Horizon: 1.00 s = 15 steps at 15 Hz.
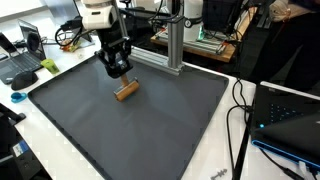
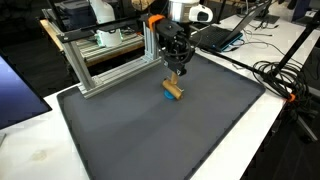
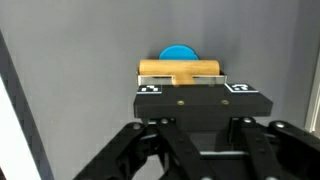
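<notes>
A short wooden cylinder (image 1: 127, 91) with a blue disc (image 3: 178, 53) behind it sits at the tips of my gripper (image 1: 120, 79), low over the dark grey mat (image 1: 120, 135). In the wrist view the cylinder (image 3: 180, 68) lies crosswise just past the gripper (image 3: 185, 86), and a wooden stub is pinched between the shut fingers. In an exterior view the cylinder (image 2: 174, 91) hangs right below the gripper (image 2: 176, 78), with the blue disc beneath it. Whether the cylinder touches the mat (image 2: 150, 135) I cannot tell.
An aluminium frame (image 1: 172, 45) (image 2: 110, 60) stands along the mat's far edge. Laptops (image 1: 22, 62) (image 1: 288, 118) and cables (image 1: 238, 110) (image 2: 275, 75) lie on the white table around the mat.
</notes>
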Each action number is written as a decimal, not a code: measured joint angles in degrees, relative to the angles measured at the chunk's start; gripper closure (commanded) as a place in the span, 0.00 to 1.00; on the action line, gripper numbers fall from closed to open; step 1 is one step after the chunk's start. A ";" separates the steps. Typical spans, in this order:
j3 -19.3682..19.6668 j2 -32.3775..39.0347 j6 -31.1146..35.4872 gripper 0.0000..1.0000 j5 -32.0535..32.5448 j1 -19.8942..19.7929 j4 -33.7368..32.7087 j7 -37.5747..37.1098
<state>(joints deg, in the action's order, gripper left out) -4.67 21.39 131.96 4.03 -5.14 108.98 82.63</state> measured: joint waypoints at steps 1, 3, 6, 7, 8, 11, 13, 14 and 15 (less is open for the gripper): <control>-0.15 0.02 0.00 0.78 -0.04 0.02 0.00 0.00; -0.50 0.08 0.00 0.78 -0.15 0.07 0.00 0.00; -0.64 0.23 0.05 0.78 -0.16 0.24 0.01 0.00; -0.58 0.23 0.05 0.78 -0.14 0.23 0.04 0.00; -0.48 0.22 0.05 0.78 -0.14 0.21 0.05 0.00; 0.03 0.12 0.05 0.78 -0.14 0.12 0.13 -0.04; 0.39 -0.03 0.05 0.78 -0.12 0.10 0.24 -0.08; 0.59 -0.09 0.04 0.78 -0.08 0.09 0.28 -0.10; 0.82 -0.15 0.02 0.78 0.01 0.09 0.31 -0.11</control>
<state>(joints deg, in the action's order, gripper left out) -3.85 21.24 131.99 4.03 -5.05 109.28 82.53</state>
